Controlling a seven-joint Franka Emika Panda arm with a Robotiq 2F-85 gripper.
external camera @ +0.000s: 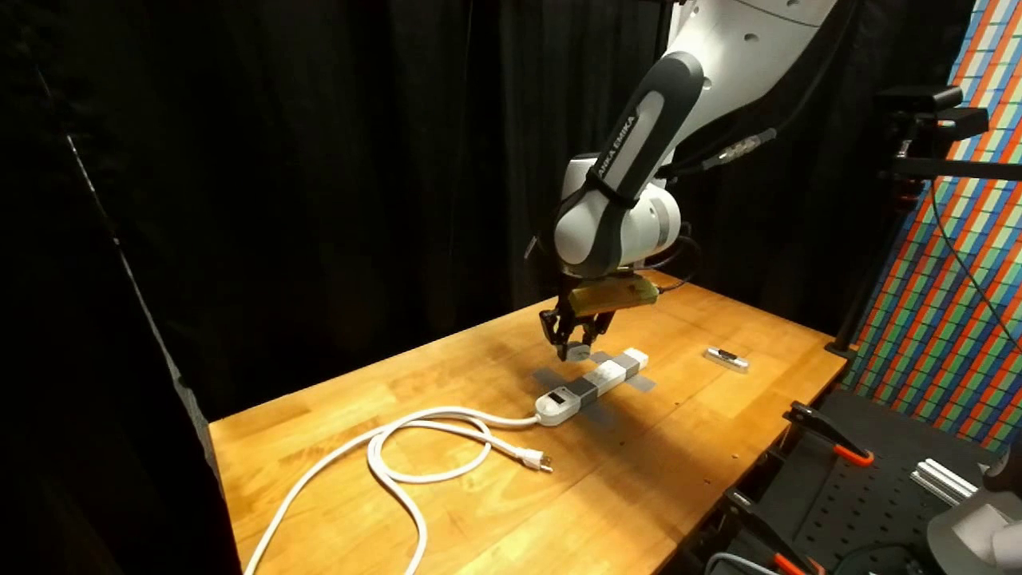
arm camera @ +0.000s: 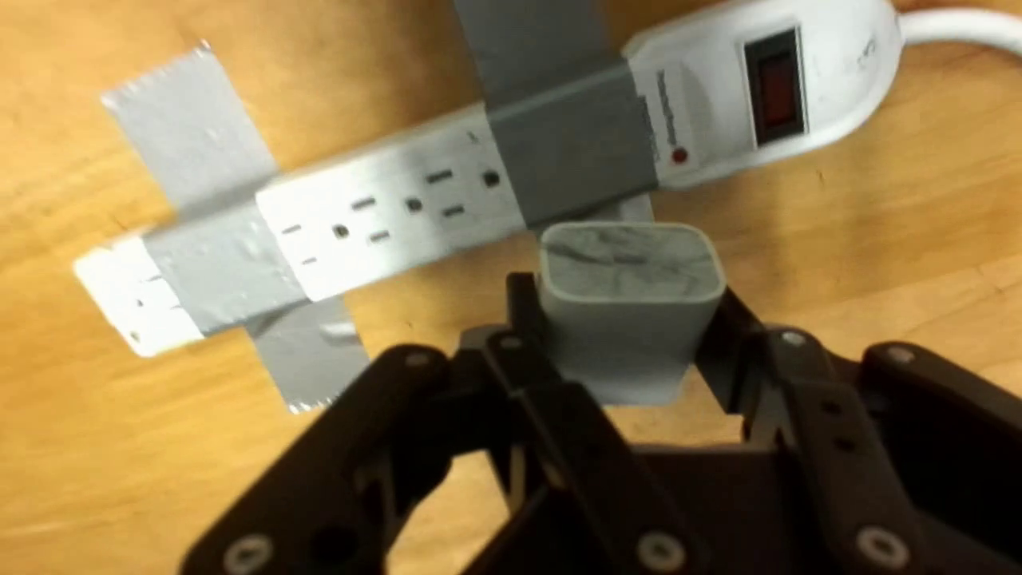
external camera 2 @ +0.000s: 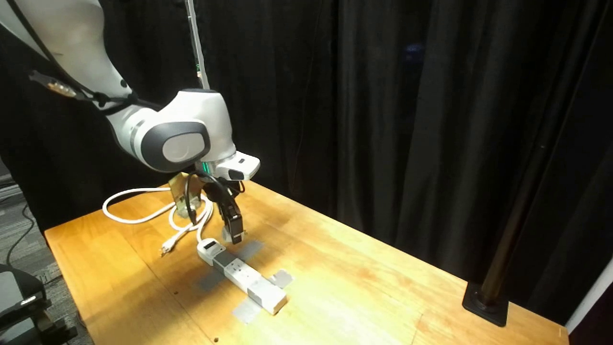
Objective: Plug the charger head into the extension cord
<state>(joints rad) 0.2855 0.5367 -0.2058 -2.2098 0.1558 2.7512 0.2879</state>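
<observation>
Claw [arm camera: 627,339] clamped on the charger head [arm camera: 631,307], a finger either side; in an exterior view it appears to hang over the surface [external camera: 679,463]. Wrist view, left to right: the extension cord [arm camera: 471,200] starts with an end socket [arm camera: 156,295], then a band of tape [arm camera: 223,255], then the bare sockets [arm camera: 395,209], then a second tape band [arm camera: 575,144] with your claw just below it in frame, then the switch [arm camera: 774,88] and cable [arm camera: 958,25]. Its long axis climbs from lower left to upper right. So the bare sockets lie up and left of your claw; your coming move likely turns on that offset. Not plugged in yet. Prongs don't show from the wrist; you can't tell how they face.
</observation>
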